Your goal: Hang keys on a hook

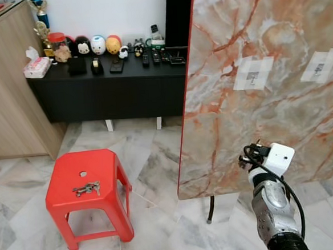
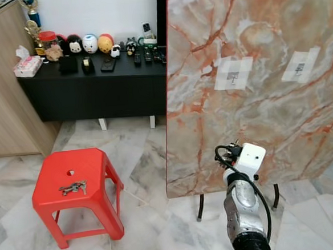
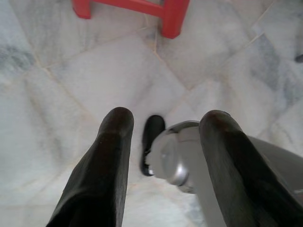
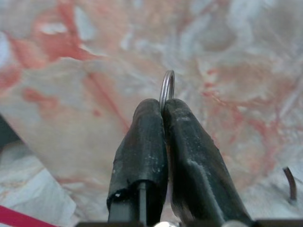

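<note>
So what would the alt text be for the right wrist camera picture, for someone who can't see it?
Two black fingers of the right gripper are pinched shut on a thin metal key ring, which sticks up between their tips. Behind it stands a blurred marble-patterned board with orange-red veins.

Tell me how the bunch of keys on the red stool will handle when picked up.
The keys lie splayed on the stool, so they will probably dangle loosely. Being small and metal, they may slide before lifting.

Home living room, marble-tiled floor (image 1: 157, 160), black sideboard (image 1: 106, 83) with figurines (image 1: 98, 45) and remotes (image 1: 156, 57), wooden cabinet (image 1: 10, 96)
</note>
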Available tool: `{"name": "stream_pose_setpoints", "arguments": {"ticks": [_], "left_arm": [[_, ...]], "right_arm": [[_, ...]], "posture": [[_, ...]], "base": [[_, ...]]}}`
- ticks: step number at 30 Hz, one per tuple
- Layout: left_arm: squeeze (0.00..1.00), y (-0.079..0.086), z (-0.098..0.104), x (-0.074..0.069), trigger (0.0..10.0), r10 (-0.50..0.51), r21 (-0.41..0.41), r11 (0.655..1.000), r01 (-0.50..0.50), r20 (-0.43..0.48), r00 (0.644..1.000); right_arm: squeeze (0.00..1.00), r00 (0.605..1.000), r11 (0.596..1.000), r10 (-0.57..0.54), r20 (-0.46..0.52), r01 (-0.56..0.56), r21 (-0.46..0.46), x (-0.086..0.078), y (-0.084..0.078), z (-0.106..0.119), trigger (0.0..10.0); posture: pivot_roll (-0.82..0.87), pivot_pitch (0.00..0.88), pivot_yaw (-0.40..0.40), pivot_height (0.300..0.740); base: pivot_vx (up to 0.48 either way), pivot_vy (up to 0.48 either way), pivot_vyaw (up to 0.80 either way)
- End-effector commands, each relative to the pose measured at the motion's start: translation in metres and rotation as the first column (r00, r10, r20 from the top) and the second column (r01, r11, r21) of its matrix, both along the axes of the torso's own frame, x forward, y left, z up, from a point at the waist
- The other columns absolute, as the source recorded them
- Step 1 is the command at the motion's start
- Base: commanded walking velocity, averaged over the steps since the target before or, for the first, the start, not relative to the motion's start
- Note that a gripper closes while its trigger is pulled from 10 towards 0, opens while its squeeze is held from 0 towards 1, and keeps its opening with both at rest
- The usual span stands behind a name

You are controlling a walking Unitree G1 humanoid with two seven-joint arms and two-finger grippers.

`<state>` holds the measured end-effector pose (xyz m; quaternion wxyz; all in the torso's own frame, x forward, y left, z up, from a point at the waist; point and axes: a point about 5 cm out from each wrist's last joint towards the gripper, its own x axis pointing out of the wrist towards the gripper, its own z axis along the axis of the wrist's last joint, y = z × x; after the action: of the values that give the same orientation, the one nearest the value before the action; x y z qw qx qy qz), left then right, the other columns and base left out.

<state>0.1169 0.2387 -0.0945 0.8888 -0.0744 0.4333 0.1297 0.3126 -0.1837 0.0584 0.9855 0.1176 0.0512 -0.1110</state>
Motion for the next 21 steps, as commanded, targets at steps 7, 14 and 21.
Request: {"name": "stream_pose_setpoints", "arguments": {"ticks": [7, 14, 21], "left_arm": [[0.0, -0.002, 0.004, 0.019, 10.0, 0.003, -0.001, 1.0, -0.003, 0.014, 1.0], [0.0, -0.002, 0.005, 0.021, 10.0, 0.003, 0.017, 1.0, -0.004, 0.013, 1.0], [0.0, -0.004, 0.004, 0.021, 10.0, -0.001, 0.015, 1.0, 0.001, 0.012, 1.0]], "right_arm": [[0.0, 0.999, 0.999, 0.029, 0.015, -0.028, -0.035, 0.007, 0.005, 0.007, 10.0], [0.0, 0.999, 0.999, 0.021, 0.037, -0.019, -0.038, 0.007, 0.004, 0.01, 10.0], [0.0, 0.998, 0.998, 0.02, 0.058, -0.016, -0.066, 0.007, 0.004, 0.013, 10.0]], "posture": [[0.17, 0.0, -0.101, 0.74], [0.18, 0.0, -0.101, 0.74], [0.18, 0.0, -0.099, 0.74]], "base": [[0.317, 0.0, -0.49], [0.179, 0.0, -0.1], [0.0, 0.0, 0.0]]}}
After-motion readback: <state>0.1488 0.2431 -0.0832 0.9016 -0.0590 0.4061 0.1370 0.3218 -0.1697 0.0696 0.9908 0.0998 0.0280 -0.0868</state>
